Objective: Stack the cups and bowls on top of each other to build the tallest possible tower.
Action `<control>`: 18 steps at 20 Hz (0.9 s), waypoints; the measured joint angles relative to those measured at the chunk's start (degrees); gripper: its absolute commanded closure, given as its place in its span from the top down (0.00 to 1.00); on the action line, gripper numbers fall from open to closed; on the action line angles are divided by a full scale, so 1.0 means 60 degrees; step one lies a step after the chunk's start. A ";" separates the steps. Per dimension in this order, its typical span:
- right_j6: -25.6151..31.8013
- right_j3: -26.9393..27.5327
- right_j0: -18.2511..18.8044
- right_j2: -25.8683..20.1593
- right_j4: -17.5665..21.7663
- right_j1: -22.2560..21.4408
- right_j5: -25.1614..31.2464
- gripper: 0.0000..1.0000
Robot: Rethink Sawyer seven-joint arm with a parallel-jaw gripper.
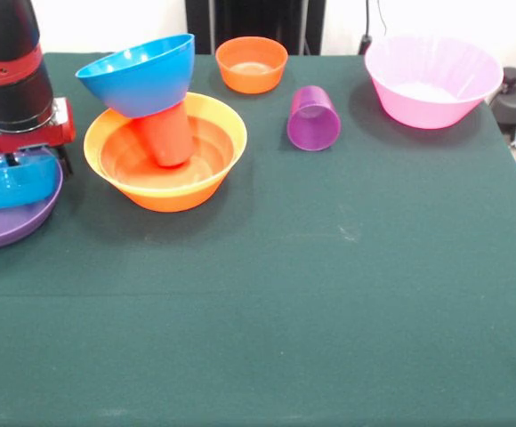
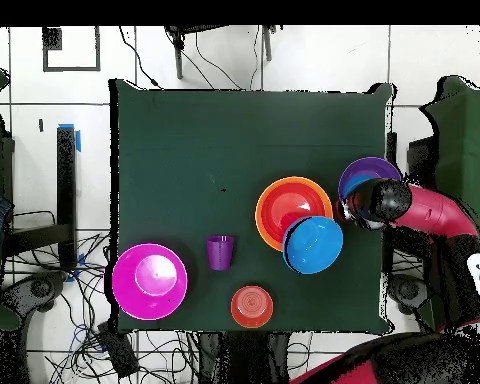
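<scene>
While the arm hangs over the bench's edge, its gripper sits directly above the small blue bowl, which rests inside the purple bowl — whether the jaws are open or closed on it I cannot tell. Just beside them stands the tower: the large orange bowl holding an upright red cup with the large blue bowl tilted on top. Well apart lie the purple cup on its side, the small orange bowl and the pink bowl.
</scene>
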State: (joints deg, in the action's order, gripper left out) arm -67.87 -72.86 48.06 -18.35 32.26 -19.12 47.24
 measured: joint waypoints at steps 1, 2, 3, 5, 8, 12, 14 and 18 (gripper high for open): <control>0.0000 0.0035 -0.0076 0.0131 -0.0002 -0.0001 -0.0002 1.00; 0.0000 0.0037 -0.0089 0.0153 0.0000 -0.0003 -0.0002 1.00; 0.0000 0.0039 -0.0112 0.0192 0.0000 -0.0008 -0.0002 1.00; 0.0000 0.0037 -0.0158 0.0265 0.0000 -0.0021 -0.0002 1.00; 0.0000 0.0036 -0.0250 0.0414 0.0000 -0.0071 -0.0002 1.00; 0.0000 0.0028 -0.0337 0.0562 0.0002 -0.0202 -0.0014 1.00; 0.0000 0.0015 -0.0335 0.0564 0.0002 -0.0263 -0.0073 1.00; 0.0000 -0.0026 -0.0335 0.0564 0.0002 -0.0425 -0.0392 1.00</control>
State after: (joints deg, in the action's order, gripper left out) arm -67.87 -73.02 46.06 -14.97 32.27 -21.67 44.88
